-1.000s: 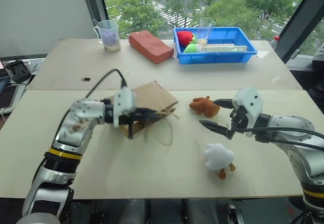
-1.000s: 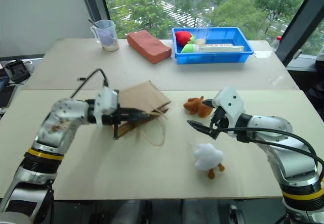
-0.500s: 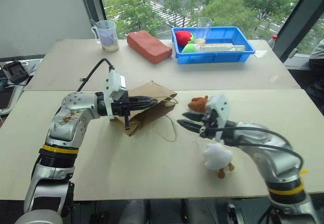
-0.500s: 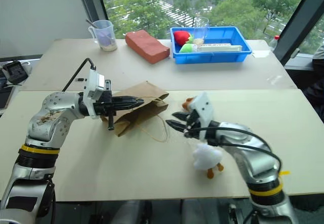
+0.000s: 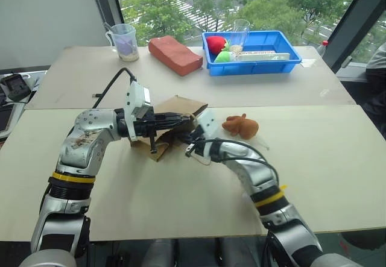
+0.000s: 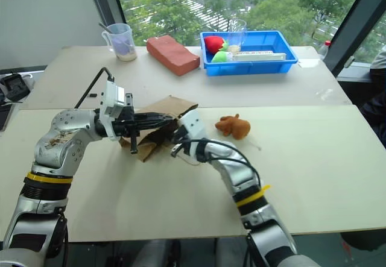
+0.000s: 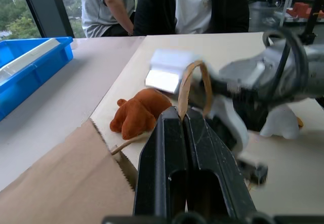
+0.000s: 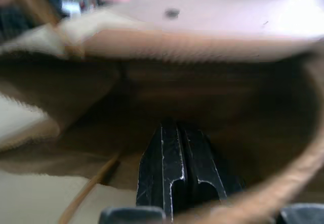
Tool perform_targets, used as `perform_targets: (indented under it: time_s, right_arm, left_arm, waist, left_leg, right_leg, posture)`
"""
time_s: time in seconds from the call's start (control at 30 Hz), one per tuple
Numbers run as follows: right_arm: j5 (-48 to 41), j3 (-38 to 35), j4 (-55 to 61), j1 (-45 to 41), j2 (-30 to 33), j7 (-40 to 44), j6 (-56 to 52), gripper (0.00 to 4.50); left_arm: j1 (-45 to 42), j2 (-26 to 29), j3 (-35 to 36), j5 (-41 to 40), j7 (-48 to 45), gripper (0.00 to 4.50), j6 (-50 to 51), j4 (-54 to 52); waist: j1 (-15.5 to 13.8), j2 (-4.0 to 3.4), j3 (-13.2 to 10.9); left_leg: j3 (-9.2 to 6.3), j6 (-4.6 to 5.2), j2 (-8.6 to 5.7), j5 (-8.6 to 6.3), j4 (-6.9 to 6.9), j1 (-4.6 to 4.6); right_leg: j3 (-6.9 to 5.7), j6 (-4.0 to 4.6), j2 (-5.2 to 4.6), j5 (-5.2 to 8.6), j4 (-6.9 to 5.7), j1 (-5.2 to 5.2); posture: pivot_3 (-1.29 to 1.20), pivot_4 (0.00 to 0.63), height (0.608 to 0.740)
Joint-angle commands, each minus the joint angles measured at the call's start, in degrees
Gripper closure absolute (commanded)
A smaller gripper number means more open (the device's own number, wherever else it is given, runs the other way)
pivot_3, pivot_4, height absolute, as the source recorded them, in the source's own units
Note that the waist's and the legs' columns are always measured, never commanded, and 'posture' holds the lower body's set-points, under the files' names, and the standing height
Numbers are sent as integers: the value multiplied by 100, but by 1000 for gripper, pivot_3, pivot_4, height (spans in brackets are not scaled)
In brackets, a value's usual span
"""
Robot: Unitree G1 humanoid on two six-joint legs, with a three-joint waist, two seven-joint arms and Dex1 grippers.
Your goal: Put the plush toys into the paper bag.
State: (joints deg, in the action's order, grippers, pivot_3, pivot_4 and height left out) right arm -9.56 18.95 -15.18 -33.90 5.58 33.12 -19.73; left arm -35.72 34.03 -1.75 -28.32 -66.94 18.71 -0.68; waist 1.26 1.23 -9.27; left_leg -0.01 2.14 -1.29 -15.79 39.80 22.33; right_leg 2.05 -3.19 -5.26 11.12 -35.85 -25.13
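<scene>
A: Right fingers (image 8: 178, 155)?
B: Clenched, empty, inside the bag's (image 5: 181, 107) mouth.
A: Left fingers (image 7: 185, 128)?
B: Pinching a bag handle (image 7: 191, 85) (mouth held up).
A: Toys?
B: Brown toy (image 5: 240, 126) on the bench (image 5: 313, 176) beyond; white toy (image 7: 282, 122) beside the right arm.

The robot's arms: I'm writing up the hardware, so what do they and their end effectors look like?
Both arms are rounded silver-grey metal segments. Each has a yellow band edged in black, and a black cable loops loose along each forearm. The wrists carry white box-shaped housings. The left end effector and right end effector each have two flat black fingers.
</scene>
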Motion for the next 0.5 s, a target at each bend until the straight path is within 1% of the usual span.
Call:
perform_targets:
  time_s: [0.03,0.13,0.2,0.33,0.5]
  right_arm:
    - [533,164,-723,-97,-34,-200,260,4458]
    - [745,297,-842,-56,-65,-206,174,4458]
    - [857,326,-871,-57,-86,-251,-16,4458]
    - [874,120,-941,-79,-218,-501,-297,4458]
    - [940,40,-965,-101,-258,-653,-460,4458]
  left_arm:
    - [-201,-5,190,-9,108,4500,-125,-131]
    - [-322,11,354,61,369,4500,-152,-30]
    - [-460,-19,547,62,721,4500,-98,45]
    - [-855,-118,950,128,1550,4500,-58,201]
    - [-1185,-182,1306,221,2430,4500,-81,135]
  waist:
    - [7,0,0]
    - [12,1,1]
    - [16,1,1]
    - [18,1,2]
    - [18,1,2]
  left_leg:
    - [1,-1,-2,0,0,0]
    - [1,-2,-1,1,2,-14]
    - [0,-2,0,1,1,-25]
    - [-3,-6,2,3,0,-38]
    - [-4,-7,4,4,0,-56]
  right_leg:
    - [0,0,-2,0,1,0]
    - [0,1,-2,0,-1,12]
    - [1,1,-1,0,-2,15]
    - [1,4,1,-2,-5,16]
    - [3,7,-3,-4,-6,32]
  posture:
    - [0,150,740]
    - [0,150,740]
    - [0,150,740]
    - [0,150,740]
    - [0,150,740]
